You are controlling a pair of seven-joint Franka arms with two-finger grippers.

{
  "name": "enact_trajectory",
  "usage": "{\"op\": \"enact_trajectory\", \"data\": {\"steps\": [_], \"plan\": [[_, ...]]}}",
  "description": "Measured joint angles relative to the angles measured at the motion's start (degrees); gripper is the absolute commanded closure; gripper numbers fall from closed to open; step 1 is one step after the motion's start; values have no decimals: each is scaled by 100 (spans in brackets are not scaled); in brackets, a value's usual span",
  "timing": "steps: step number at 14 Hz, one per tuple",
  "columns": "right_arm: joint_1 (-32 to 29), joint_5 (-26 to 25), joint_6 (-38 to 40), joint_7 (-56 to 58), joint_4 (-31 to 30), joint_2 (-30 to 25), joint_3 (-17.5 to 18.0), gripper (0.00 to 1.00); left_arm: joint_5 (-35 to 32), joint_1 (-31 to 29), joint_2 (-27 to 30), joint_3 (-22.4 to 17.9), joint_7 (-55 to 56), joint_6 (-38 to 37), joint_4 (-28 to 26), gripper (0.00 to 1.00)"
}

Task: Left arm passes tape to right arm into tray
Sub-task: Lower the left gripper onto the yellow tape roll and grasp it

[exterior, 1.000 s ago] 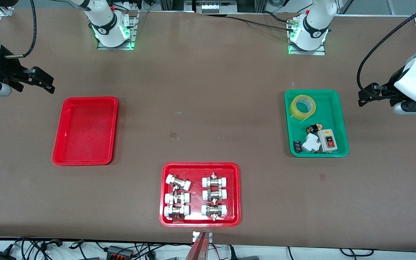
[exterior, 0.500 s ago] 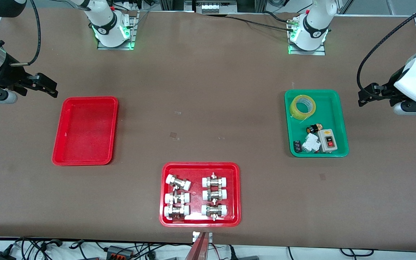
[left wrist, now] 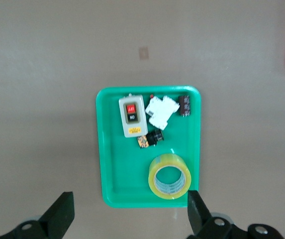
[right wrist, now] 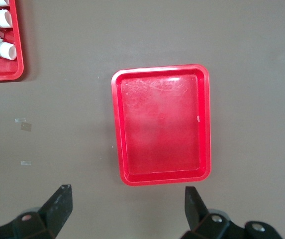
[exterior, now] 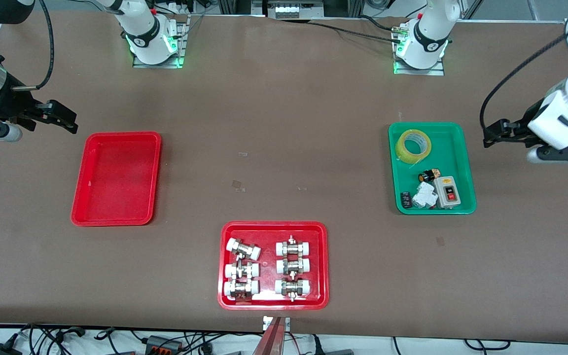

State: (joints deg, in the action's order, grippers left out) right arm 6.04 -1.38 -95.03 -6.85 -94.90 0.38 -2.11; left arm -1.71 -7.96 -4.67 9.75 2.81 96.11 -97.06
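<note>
The left gripper (exterior: 492, 133) has come down a little since a second ago, moving slightly sideways, nearer the green tray (exterior: 461, 162) that holds the tape (exterior: 413, 145). It hangs over bare tabletop (exterior: 511, 236) just beside the tray's rim at the left arm's end. The left arm's (exterior: 557, 118) upper link has swung in as it came down.

The right gripper (exterior: 64, 118) first moved toward 5 o'clock, nearer the red tray (exterior: 116, 217), then eased back slightly toward 11 o'clock. It hangs over bare tabletop off the tray's corner, at about 10 o'clock from it.
</note>
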Motion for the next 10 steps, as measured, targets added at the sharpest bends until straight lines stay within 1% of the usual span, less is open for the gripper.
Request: {"op": "enact_trajectory", "data": {"steps": [3, 4, 7, 10], "plan": [[-1, 0, 3, 0, 2, 0, -2, 0, 0, -154, -403, -9, -38, 85, -254, 0], [-2, 0, 5, 0, 3, 0, -3, 0, 0, -182, -508, -10, -70, 276, -489, 0], [-3, 0, 9, 0, 4, 1, -12, 0, 0, -170, -636, 19, -86, 1117, -1653, 0], [-4, 0, 15, 0, 4, 1, -17, 0, 2, -106, -649, 156, -91, 1613, -2482, 0]]}}
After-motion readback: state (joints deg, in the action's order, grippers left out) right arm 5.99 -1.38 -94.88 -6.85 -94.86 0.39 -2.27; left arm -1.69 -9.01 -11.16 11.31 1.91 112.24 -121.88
